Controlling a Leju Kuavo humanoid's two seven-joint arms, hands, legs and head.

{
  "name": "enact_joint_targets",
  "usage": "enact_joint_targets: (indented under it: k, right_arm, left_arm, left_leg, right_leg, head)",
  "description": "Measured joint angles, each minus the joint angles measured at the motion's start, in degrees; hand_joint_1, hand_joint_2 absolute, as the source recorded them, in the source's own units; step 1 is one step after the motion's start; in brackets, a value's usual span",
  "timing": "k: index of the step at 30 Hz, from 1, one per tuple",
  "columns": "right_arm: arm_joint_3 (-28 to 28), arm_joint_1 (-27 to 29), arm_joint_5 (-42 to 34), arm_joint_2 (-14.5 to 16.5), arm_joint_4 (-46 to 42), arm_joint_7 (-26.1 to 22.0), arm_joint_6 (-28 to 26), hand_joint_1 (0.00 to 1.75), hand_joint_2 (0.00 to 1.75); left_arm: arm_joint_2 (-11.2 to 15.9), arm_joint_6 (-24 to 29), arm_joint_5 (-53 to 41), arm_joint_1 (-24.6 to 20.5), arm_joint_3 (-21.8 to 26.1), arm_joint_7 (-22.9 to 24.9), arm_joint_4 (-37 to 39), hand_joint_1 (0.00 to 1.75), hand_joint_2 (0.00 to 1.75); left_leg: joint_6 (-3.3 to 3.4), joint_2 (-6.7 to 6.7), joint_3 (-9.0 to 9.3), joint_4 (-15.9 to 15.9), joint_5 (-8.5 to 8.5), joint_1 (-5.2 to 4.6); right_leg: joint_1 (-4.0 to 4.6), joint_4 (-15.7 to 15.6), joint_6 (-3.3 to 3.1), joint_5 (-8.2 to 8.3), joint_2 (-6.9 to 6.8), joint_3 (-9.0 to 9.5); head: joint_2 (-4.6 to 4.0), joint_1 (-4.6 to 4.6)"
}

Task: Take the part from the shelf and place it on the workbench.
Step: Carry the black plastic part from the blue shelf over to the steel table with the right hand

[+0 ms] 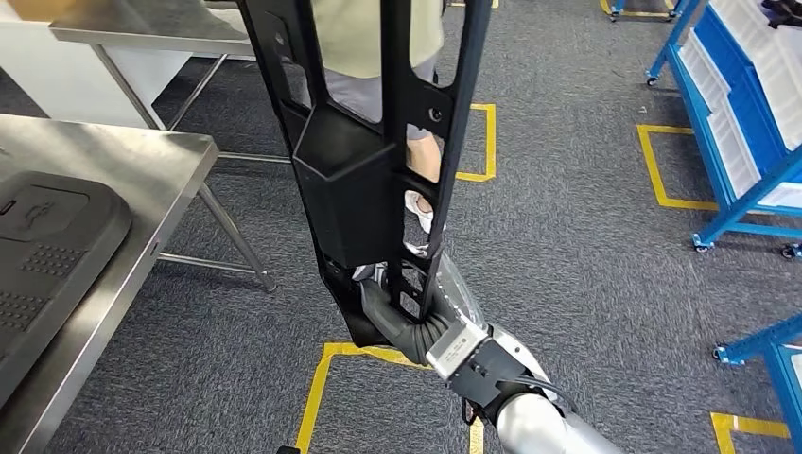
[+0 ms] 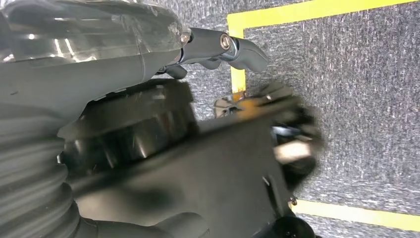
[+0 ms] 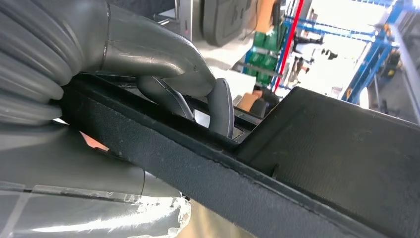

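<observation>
Head view high, facing down, wrist views close, sharing part [image 1: 364, 161]

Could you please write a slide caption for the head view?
Right hand holds the long black part upright beside the steel workbench.

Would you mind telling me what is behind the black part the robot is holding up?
Through the black part's openings a person shows, standing on the grey carpet. Its solid middle covers the rest of them. The right hand grips its lower end.

long black openwork part [image 1: 364, 161] stands upright, its lower end gripped over carpet.
</observation>
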Motion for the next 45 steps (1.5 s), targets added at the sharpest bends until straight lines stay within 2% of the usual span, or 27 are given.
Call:
enact_joint_targets:
  k: [2, 3, 5, 6, 8, 9, 11, 12, 13, 14, 16, 18, 20, 21, 23, 25, 27, 28, 29, 31, 33, 36, 38, 40, 42, 43, 45]
  right_arm:
    - [0.2, -0.4, 0.1, 0.2, 0.0, 0.0, 0.0, 1.75, 1.75]
    - [0.2, -0.5, 0.1, 0.3, 0.0, 0.0, 0.0, 1.75, 1.75]
    - [0.3, -0.7, 0.2, 0.4, 0.0, 0.1, 0.0, 1.75, 1.75]
    - [0.4, -0.8, 0.2, 0.5, 0.1, 0.1, 0.0, 1.75, 1.75]
    - [0.6, -1.0, 0.2, 0.6, 0.1, 0.1, -0.1, 1.75, 1.75]
    - [0.7, -1.0, 0.2, 0.6, 0.2, 0.1, -0.1, 1.75, 1.75]
    - [0.9, -0.9, 0.2, 0.6, 0.4, 0.1, -0.1, 1.75, 1.75]
    - [1.0, -0.9, 0.2, 0.6, 0.5, 0.2, -0.1, 1.75, 1.75]
    - [1.0, -0.9, 0.2, 0.6, 0.5, 0.2, -0.1, 1.75, 1.75]
    - [1.1, -0.9, 0.2, 0.6, 0.5, 0.2, -0.1, 1.75, 1.75]
    - [1.2, -1.0, 0.2, 0.6, 0.5, 0.2, -0.1, 1.75, 1.75]
    - [1.3, -1.0, 0.2, 0.6, 0.6, 0.3, -0.2, 1.75, 1.75]
    - [1.4, -1.0, 0.2, 0.6, 0.6, 0.4, -0.3, 1.75, 1.75]
    - [1.4, -1.1, 0.2, 0.7, 0.6, 0.5, -0.3, 1.75, 1.75]
    - [1.5, -1.2, 0.2, 0.8, 0.6, 0.5, -0.3, 1.75, 1.75]
    - [1.5, -1.2, 0.1, 0.9, 0.6, 0.4, -0.4, 1.75, 1.75]
    - [1.6, -1.2, 0.1, 0.9, 0.7, 0.3, -0.4, 1.75, 1.75]
    - [1.6, -1.2, 0.0, 0.9, 0.8, 0.3, -0.3, 1.75, 1.75]
    - [1.6, -1.2, 0.0, 0.9, 0.8, 0.2, -0.3, 1.75, 1.75]
    - [1.7, -1.3, 0.0, 0.9, 0.9, 0.1, -0.2, 1.75, 1.75]
    - [1.7, -1.4, 0.0, 0.9, 0.9, -0.1, -0.1, 1.75, 1.75]
    - [1.8, -1.7, 0.0, 1.0, 0.9, -0.1, 0.0, 1.75, 1.75]
    - [1.9, -1.9, -0.1, 1.1, 0.9, -0.2, 0.0, 1.75, 1.75]
    - [1.9, -1.9, -0.1, 1.0, 0.9, -0.3, 0.0, 1.75, 1.75]
    - [2.0, -1.7, -0.1, 0.9, 1.1, -0.3, 0.0, 1.75, 1.75]
    - [2.0, -1.7, -0.1, 0.9, 1.2, -0.3, 0.0, 1.75, 1.75]
    - [2.0, -1.6, -0.1, 0.9, 1.2, -0.3, 0.0, 1.75, 1.75]
  left_arm:
    - [0.0, 0.0, 0.0, 0.0, 0.0, 0.1, 0.0, 0.0, 1.75]
    - [0.0, 0.0, 0.0, 0.0, 0.0, 0.1, 0.0, 0.0, 1.75]
    - [0.0, 0.0, 0.0, 0.1, 0.0, 0.2, 0.1, 0.0, 1.75]
    - [0.0, 0.0, 0.0, 0.1, 0.0, 0.2, 0.1, 0.0, 1.75]
    - [0.0, 0.0, 0.0, 0.0, 0.0, 0.2, 0.1, 0.0, 1.75]
    - [0.0, 0.0, 0.0, -0.1, 0.0, 0.2, 0.1, 0.0, 1.75]
    - [0.0, 0.0, 0.0, -0.1, 0.1, 0.2, 0.1, 0.0, 1.75]
    - [0.0, 0.0, 0.0, -0.1, 0.1, 0.2, 0.1, 0.0, 1.75]
    - [0.0, 0.0, 0.0, -0.1, 0.1, 0.2, 0.1, 0.0, 1.75]
    - [0.0, 0.0, 0.0, -0.1, 0.2, 0.2, 0.1, 0.0, 1.75]
    - [0.0, 0.0, 0.0, -0.1, 0.3, 0.2, 0.1, 0.0, 1.75]
    - [0.0, 0.0, 0.0, -0.1, 0.4, 0.2, 0.2, 0.0, 1.75]
    - [0.0, 0.0, 0.0, 0.0, 0.4, 0.2, 0.2, 0.0, 1.75]
    - [0.0, 0.0, 0.0, 0.1, 0.5, 0.2, 0.2, 0.0, 1.75]
    - [0.0, 0.2, 0.0, 0.1, 0.5, 0.2, 0.2, 0.0, 1.75]
    - [0.0, 0.3, 0.0, 0.0, 0.7, 0.3, 0.2, 0.0, 1.75]
    - [0.0, 0.4, 0.0, 0.1, 0.9, 0.4, 0.2, 0.0, 1.75]
    - [0.0, 0.4, 0.0, 0.2, 0.9, 0.5, 0.2, 0.0, 1.75]
    - [0.0, 0.4, 0.0, 0.2, 0.9, 0.6, 0.2, 0.0, 1.75]
    - [0.0, 0.4, 0.0, 0.2, 0.9, 0.7, 0.2, 0.0, 1.75]
    - [0.0, 0.4, 0.0, 0.1, 1.0, 0.9, 0.2, 0.0, 1.75]
    - [0.0, 0.4, 0.0, 0.3, 1.0, 1.0, 0.2, 0.0, 1.75]
    - [0.0, 0.5, 0.0, 0.4, 1.0, 1.1, 0.2, 0.0, 1.75]
    - [0.0, 0.5, -0.1, 0.2, 1.0, 1.2, 0.2, 0.0, 1.75]
    - [0.0, 0.5, -0.1, 0.1, 1.0, 1.2, 0.3, 0.0, 1.75]
    - [0.0, 0.6, -0.1, 0.2, 1.0, 1.2, 0.3, 0.0, 1.75]
    - [0.0, 0.6, -0.1, 0.2, 1.1, 1.3, 0.3, 0.0, 1.75]
  left_leg:
    - [0.66, 1.65, 2.48, -5.5, 1.75, -0.55]
    - [0.99, 1.91, 2.68, -6.3, 1.69, -0.86]
    - [1.65, 0.77, 2.67, -6.6, 1.81, -0.97]
    - [2.01, 0.15, 2.86, -6.9, 1.92, -0.86]
    - [2.81, -1.04, 3.34, -7.5, 2.19, -0.52]
    - [3.05, -1.64, 3.4, -7.5, 2.2, -0.54]
    - [3.27, -2.99, 3.44, -7.5, 2.14, -0.6]
    - [3.28, -3.75, 3.48, -7.4, 2.09, -0.63]
    - [3.25, -4.58, 3.57, -7.3, 2.0, -0.64]
    - [3.16, -5.41, 3.71, -7.2, 1.86, -0.62]
    - [2.77, -6.91, 3.81, -6.7, 1.43, -0.56]
    - [2.17, -8.07, 3.55, -6.5, 1.24, -0.44]
    - [1.46, -9.02, 3.32, -6.6, 1.32, -0.26]
    - [1.11, -8.55, 3.25, -6.3, 1.14, -0.28]
    - [0.52, -5.86, 2.0, -3.2, -0.67, -0.41]
    - [0.05, -2.91, -1.31, 3.6, -4.02, -0.29]
    - [-0.26, -1.97, -4.03, 8.8, -5.52, 0.04]
    - [-0.33, -1.75, -4.0, 8.6, -4.76, 0.16]
    - [-0.31, -1.36, -2.77, 6.0, -3.07, 0.21]
    - [-0.03, 0.86, 1.09, -1.7, 0.49, -0.04]
    - [0.56, 2.42, 3.06, -6.2, 1.78, -0.52]
    - [1.55, 0.96, 3.08, -6.9, 1.72, -0.72]
    - [2.24, -0.35, 3.41, -7.3, 1.92, -0.45]
    - [2.69, -1.68, 3.58, -7.5, 1.96, -0.35]
    - [2.88, -3.22, 3.65, -7.4, 1.86, -0.47]
    - [2.91, -4.07, 3.72, -7.4, 1.8, -0.52]
    - [2.85, -5.81, 4.0, -7.2, 1.57, -0.56]
  right_leg:
    - [0.2, 0.0, 0.46, -0.38, -0.98, 0.37]
    - [0.24, -0.1, 0.74, -0.51, -1.43, 0.48]
    - [0.15, -0.2, 1.38, -0.81, -2.19, 0.76]
    - [0.04, 0.2, 1.65, -1.19, -1.72, 0.81]
    - [-0.13, 4.0, 1.88, -3.41, 0.89, -0.72]
    - [-0.17, 7.6, 1.85, -5.01, 2.48, -2.48]
    - [-0.14, 14.6, 1.86, -7.36, 3.86, -6.63]
    - [-0.11, 16.1, 1.88, -7.08, 4.09, -7.88]
    - [-0.1, 15.1, 1.84, -5.52, 4.25, -8.0]
    - [-0.13, 12.1, 1.75, -3.06, 4.57, -7.05]
    - [-0.3, 4.3, 1.54, 0.95, 6.65, -4.03]
    - [-0.36, 0.9, 1.39, 1.79, 8.07, -2.61]
    - [-0.26, 0.6, 0.99, 1.78, 7.2, -2.44]
    - [-0.25, 0.3, 0.68, 1.87, 6.55, -2.26]
    - [-0.39, -0.2, 0.07, 1.96, 5.14, -1.82]
    - [-0.23, -0.3, -0.35, 1.73, 3.61, -1.53]
    - [-0.09, -0.3, -0.5, 1.41, 1.98, -1.3]
    - [-0.07, -0.3, -0.47, 1.25, 1.22, -1.15]
    - [-0.06, -0.3, -0.39, 1.06, 0.51, -0.92]
    - [0.1, -0.3, -0.05, 0.61, -0.77, -0.35]
    - [0.35, -0.3, 0.49, 0.2, -1.83, 0.08]
    - [0.27, -0.4, 1.44, -0.29, -2.93, 0.59]
    - [0.02, 1.7, 1.94, -1.79, -0.7, -0.09]
    - [-0.12, 8.1, 2.03, -4.83, 2.54, -3.36]
    - [-0.04, 14.6, 1.97, -6.53, 3.72, -7.34]
    - [0.02, 15.4, 1.89, -5.83, 3.96, -8.26]
    - [0.02, 10.6, 1.59, -1.59, 4.69, -6.95]
  head:
    - [0.0, -0.1]
    - [0.0, -0.05]
    - [0.0, 0.09]
    - [0.0, 0.16]
    - [0.0, 0.51]
    - [0.0, 0.86]
    - [0.0, 1.51]
    - [0.0, 1.72]
    - [0.0, 1.88]
    - [0.0, 2.04]
    - [0.0, 2.4]
    - [0.0, 2.51]
    - [0.0, 2.38]
    - [0.0, 2.33]
    - [0.0, 1.67]
    - [0.0, 0.74]
    - [0.0, 0.25]
    - [0.0, 0.04]
    - [0.0, -0.19]
    - [0.0, -0.7]
    - [0.0, -0.93]
    - [0.0, -0.68]
    - [0.0, -0.38]
    - [0.0, 0.37]
    - [0.0, 1.13]
    - [0.0, 1.35]
    - [0.0, 1.67]
